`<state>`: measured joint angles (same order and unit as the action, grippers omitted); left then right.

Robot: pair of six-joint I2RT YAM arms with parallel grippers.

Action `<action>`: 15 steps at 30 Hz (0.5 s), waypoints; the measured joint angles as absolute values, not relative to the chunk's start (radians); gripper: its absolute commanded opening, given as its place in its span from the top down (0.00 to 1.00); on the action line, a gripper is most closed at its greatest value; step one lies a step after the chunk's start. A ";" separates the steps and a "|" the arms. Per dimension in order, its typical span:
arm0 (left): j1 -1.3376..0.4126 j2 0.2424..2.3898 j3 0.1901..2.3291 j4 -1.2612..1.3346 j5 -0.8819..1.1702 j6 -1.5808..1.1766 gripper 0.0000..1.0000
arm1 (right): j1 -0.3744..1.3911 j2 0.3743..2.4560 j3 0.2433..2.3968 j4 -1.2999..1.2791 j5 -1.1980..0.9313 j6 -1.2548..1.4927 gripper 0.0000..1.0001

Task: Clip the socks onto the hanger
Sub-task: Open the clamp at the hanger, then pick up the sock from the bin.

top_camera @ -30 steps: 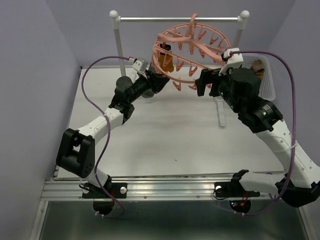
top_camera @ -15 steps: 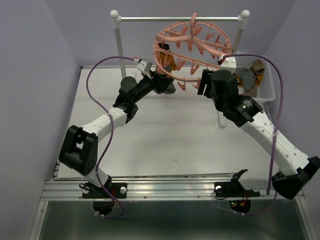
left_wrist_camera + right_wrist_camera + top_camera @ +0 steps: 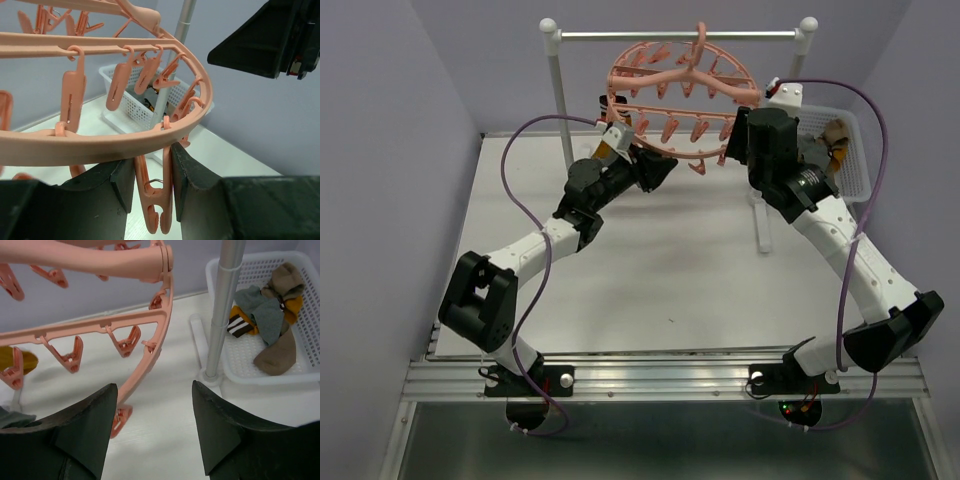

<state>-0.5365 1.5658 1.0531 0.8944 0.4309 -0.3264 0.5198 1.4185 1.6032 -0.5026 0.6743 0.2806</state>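
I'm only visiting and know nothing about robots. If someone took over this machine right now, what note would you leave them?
Left fingers: shut on a clip dangling from the hanger ring.
Right fingers: open and empty, beside the ring.
Socks: a pile lies in the basket. One orange sock seems to be clipped on the ring's left.
Done: at most that one sock.
Left: fetch each sock from the basket and clip it on.

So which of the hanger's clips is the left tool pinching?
The clip hanging from the ring's near rim, squeezed inside the left tool; another clip on the hanger seems to hold an orange sock.
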 measured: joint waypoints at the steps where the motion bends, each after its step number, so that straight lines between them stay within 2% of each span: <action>1: -0.541 1.565 1.053 0.894 0.430 -0.326 1.00 | 0.517 1.419 1.605 -0.494 0.673 0.279 0.34; 6: -0.554 1.560 1.038 0.900 0.391 -0.316 1.00 | 0.507 1.430 1.636 -0.458 0.667 0.256 0.33; 15: -0.609 1.555 1.027 0.863 0.177 -0.268 1.00 | 0.413 1.380 1.597 -0.465 0.632 0.286 0.33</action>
